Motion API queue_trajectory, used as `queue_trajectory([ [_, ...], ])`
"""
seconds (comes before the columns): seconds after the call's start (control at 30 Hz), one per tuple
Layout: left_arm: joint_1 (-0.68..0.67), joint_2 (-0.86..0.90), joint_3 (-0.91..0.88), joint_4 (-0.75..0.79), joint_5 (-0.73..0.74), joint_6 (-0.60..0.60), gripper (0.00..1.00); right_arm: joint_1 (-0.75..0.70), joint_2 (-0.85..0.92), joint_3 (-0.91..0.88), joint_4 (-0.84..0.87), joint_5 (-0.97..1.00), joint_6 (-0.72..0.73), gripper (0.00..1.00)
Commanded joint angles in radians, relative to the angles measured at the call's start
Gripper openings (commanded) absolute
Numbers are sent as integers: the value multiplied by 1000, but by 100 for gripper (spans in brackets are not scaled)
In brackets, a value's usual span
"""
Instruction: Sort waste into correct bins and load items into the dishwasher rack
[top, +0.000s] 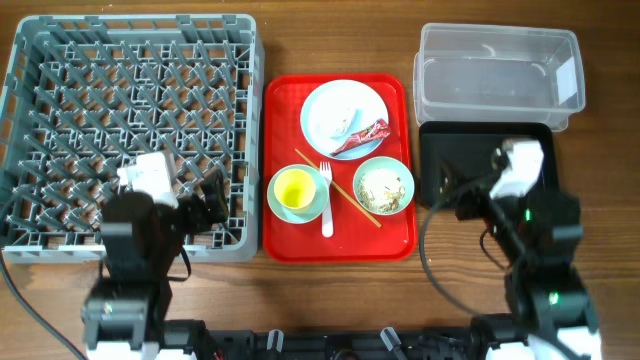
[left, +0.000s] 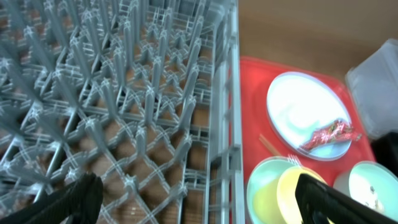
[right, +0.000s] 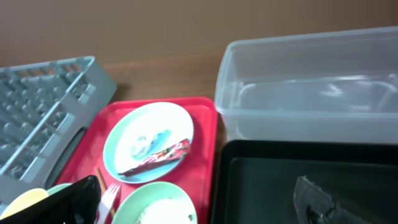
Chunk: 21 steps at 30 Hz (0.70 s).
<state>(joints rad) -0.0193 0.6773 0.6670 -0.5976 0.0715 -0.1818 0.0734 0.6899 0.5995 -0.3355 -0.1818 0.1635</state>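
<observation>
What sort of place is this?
Likely a lab setup staged as a dish-clearing station, not a real kitchen: a large grey plastic pegged dishwasher rack, a flat red serving tray and a clear plastic rectangular tub sit on a wooden table.

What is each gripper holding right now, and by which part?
Nothing is held. The left gripper is open above the dishwasher rack; the right gripper is open above the black tray.

Grey rack (left: 225, 124) beside red tray (left: 252, 106); wrapper (left: 328, 135) on plate (left: 292, 106).
</observation>
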Motion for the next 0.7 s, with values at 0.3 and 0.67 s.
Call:
queue_trajectory([
  [0.3, 6, 213, 191, -157, -10, -9, 100, 4, 444, 481, -265, -226, 19, 100],
  [0.67, 6, 213, 191, -163, -10, -9, 100, 187, 649, 739, -338, -16, 57, 100],
])
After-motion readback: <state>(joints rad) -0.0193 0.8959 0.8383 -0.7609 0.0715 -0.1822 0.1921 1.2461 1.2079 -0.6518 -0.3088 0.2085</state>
